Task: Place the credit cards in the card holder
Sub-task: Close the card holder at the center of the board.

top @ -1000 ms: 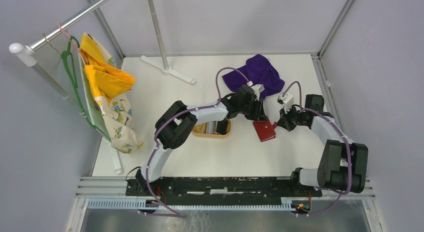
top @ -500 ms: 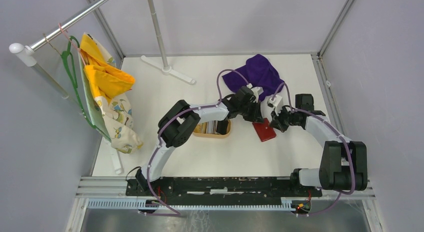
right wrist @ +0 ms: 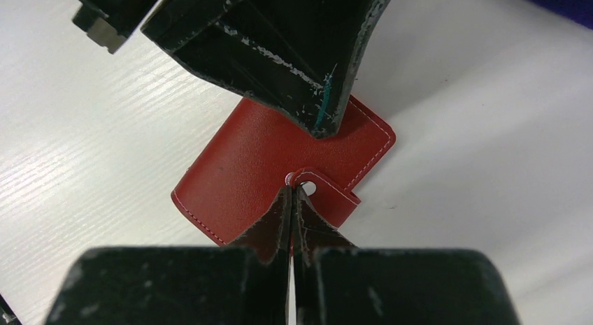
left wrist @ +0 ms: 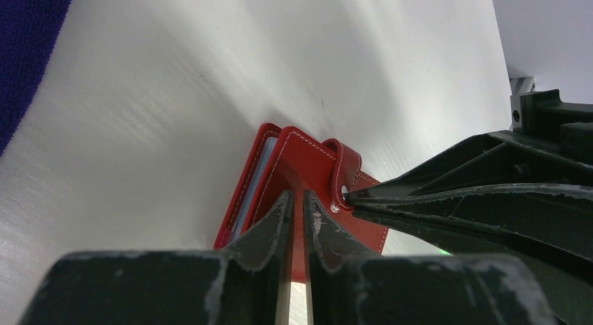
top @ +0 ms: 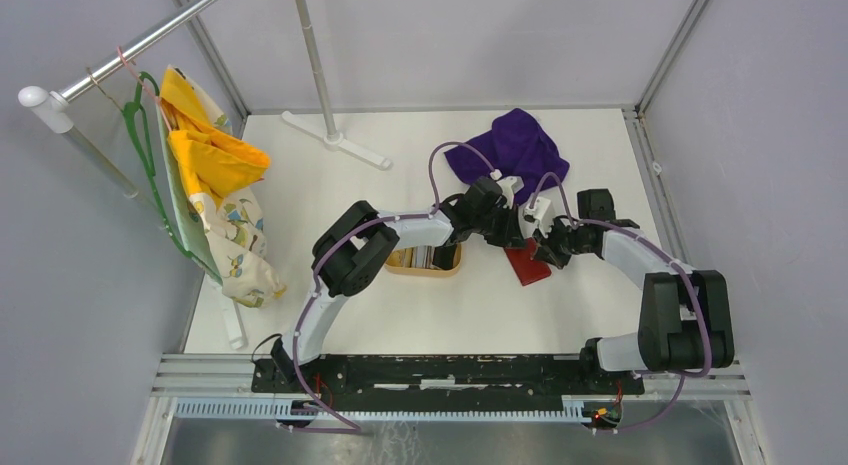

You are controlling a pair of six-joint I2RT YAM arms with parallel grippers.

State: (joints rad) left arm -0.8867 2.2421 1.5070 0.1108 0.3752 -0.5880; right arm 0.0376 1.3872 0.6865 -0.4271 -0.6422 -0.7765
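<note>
The red card holder point(top: 527, 264) lies on the white table point(top: 400, 175) between both arms. The left gripper point(left wrist: 294, 198) is shut over its cover. The right gripper point(right wrist: 294, 191), fingers pressed together, touches the snap tab point(right wrist: 334, 193). A purple cloth point(top: 510, 145) lies behind.

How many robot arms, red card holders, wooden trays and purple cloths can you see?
Robot arms: 2
Red card holder: 1
Wooden tray: 1
Purple cloth: 1
Total: 5
</note>
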